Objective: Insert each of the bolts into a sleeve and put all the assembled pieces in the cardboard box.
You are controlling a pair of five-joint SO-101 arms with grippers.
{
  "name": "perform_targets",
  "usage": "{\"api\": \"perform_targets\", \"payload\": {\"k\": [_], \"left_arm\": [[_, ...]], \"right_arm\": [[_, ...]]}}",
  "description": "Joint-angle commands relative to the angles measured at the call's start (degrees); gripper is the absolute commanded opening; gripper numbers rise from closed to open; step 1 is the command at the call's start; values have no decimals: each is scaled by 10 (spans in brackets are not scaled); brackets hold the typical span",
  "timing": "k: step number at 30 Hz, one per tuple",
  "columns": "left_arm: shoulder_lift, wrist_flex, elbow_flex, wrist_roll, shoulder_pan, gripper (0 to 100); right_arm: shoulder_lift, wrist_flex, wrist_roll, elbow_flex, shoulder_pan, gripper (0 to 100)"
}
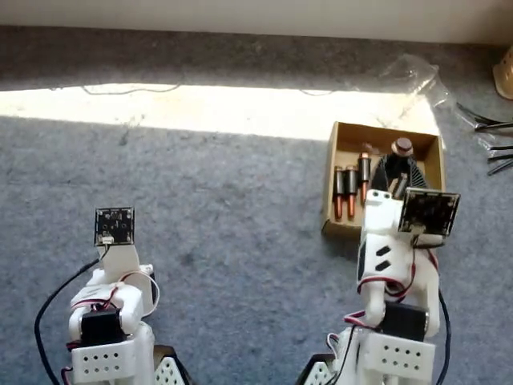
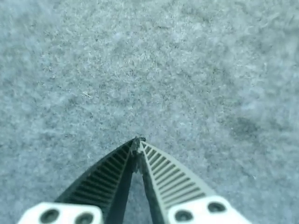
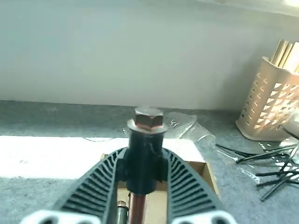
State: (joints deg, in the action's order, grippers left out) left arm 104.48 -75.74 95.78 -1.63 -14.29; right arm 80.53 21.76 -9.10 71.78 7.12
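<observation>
A grey felt-covered desk [image 1: 240, 241] carries everything, with a bright band of sunlight [image 1: 200, 108] across its far part.

The right arm [image 1: 397, 273] stretches forward over the cardboard box [image 1: 346, 138], which sits on the right side of the desk, just in front of the sunlit band. Its jaws are clamped around an assembled piece: a black sleeve [image 3: 144, 163] sits between the ribbed fingers [image 3: 100, 184], the hexagonal head of the bolt [image 3: 148, 119] sticks out beyond their tips, and a copper-coloured shank [image 3: 138, 207] shows at the sleeve's other end. In the high view that bolt head [image 1: 401, 146] lies over the right half of the box, close to its far wall. The piece is held up clear of the box floor.

The left arm [image 1: 108, 313] is drawn back on the left side of the desk, well apart from the box. In the left wrist view its jaws are pressed together, fingertips [image 2: 138, 140] touching, with nothing between them and bare felt beneath.

A crumpled clear plastic bag [image 1: 413, 76] lies just beyond the box, and a pale slotted basket [image 3: 271, 107] holding wooden sticks stands at the right edge.

In the left half of the box three finished pieces [image 1: 351, 191] lie side by side, dark sleeves with copper-coloured ends.

Thin black strips [image 1: 493, 148] lie scattered to the right of the box.
</observation>
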Motion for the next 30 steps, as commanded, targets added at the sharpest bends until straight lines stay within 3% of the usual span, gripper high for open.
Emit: {"api": "perform_targets", "payload": {"k": [1, 7, 15, 25, 30], "left_arm": [[1, -4, 14, -4, -9, 6], [1, -4, 14, -4, -9, 7], [1, -4, 14, -4, -9, 6], [1, -4, 14, -4, -9, 6], [1, -4, 14, -4, -9, 6]], "right_arm": [[-139, -24, -6, -122, 43, 5], [-363, -23, -6, -238, 87, 5], [-585, -19, -6, -357, 92, 5], [-799, 227, -2, -603, 37, 5], [-869, 301, -2, -687, 17, 5]]}}
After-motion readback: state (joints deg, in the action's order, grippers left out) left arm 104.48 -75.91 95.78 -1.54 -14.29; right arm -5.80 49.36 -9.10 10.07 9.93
